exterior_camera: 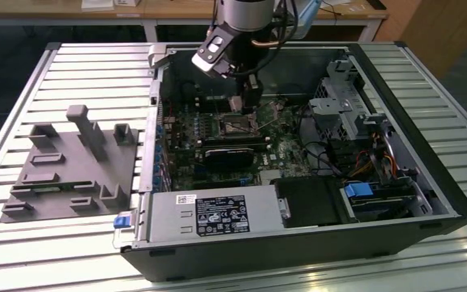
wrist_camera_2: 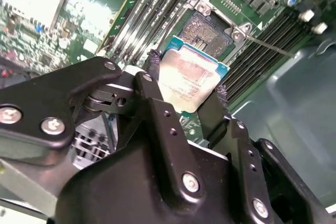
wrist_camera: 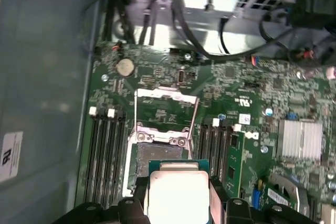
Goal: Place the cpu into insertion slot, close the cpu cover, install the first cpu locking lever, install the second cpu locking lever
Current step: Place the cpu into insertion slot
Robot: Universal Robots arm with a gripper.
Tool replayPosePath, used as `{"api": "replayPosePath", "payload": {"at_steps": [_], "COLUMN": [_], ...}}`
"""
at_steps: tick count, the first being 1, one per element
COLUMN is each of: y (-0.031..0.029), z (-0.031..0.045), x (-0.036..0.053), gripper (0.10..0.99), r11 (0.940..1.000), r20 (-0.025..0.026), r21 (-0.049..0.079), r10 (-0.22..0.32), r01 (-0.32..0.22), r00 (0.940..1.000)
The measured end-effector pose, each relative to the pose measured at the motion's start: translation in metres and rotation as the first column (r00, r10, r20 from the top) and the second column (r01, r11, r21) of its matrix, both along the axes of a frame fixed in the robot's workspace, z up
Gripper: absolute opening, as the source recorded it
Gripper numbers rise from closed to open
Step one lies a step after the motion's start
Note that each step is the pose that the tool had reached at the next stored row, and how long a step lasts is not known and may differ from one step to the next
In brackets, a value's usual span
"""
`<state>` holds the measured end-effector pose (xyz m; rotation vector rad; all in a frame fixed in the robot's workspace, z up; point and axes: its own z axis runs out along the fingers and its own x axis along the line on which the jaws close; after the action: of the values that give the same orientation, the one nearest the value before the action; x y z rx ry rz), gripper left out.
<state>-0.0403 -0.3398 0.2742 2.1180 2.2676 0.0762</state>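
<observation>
The arm (exterior_camera: 242, 24) reached down into the open computer case (exterior_camera: 258, 258), which lay on its side on the slatted worktop (exterior_camera: 95, 67). From where I stood, the black fingers (wrist_camera_2: 157, 95) were pinching the cpu (wrist_camera_2: 191, 80) by two opposite edges, its dull metal top turned toward the wrist. The chip hung just above the motherboard (wrist_camera: 262, 98), over one edge of the insertion slot (wrist_camera_2: 207, 30) and not seated in it. The slot lay bare, and its grid of contacts showed inside the silver rim.

In the first wrist view the cpu cover (wrist_camera: 167, 96) stood flipped open on the side of the slot away from the chip, with green board showing through its window. A thin silver lever (wrist_camera_2: 268, 44) ran out from one corner of the slot. Rows of dark memory slots (wrist_camera: 107, 156) flanked the socket on both sides, and a coin battery (wrist_camera: 124, 66) sat near the cover.

In the exterior view a black rounded block (exterior_camera: 229, 158) sat just beside the slot, toward the silver power supply (exterior_camera: 209, 213). A grey fixture (exterior_camera: 71, 164) with upright posts rested on the worktop at the exterior view's left, apart from the case.
</observation>
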Motion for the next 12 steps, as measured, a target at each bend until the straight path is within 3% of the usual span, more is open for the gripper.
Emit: {"api": "replayPosePath", "payload": {"at_steps": [5, 12], "y": [0.0000, 0.0002], "z": [-0.0036, -0.0149], "x": [-0.0002, -0.0003], "gripper": [0.537, 0.537], "r11": [0.9972, 0.9946], "r20": [0.0000, 0.0002], "r21": [0.000, -0.002], "r10": [-0.075, -0.104], "r01": [0.075, 0.104], "r00": [0.9972, 0.9946]}}
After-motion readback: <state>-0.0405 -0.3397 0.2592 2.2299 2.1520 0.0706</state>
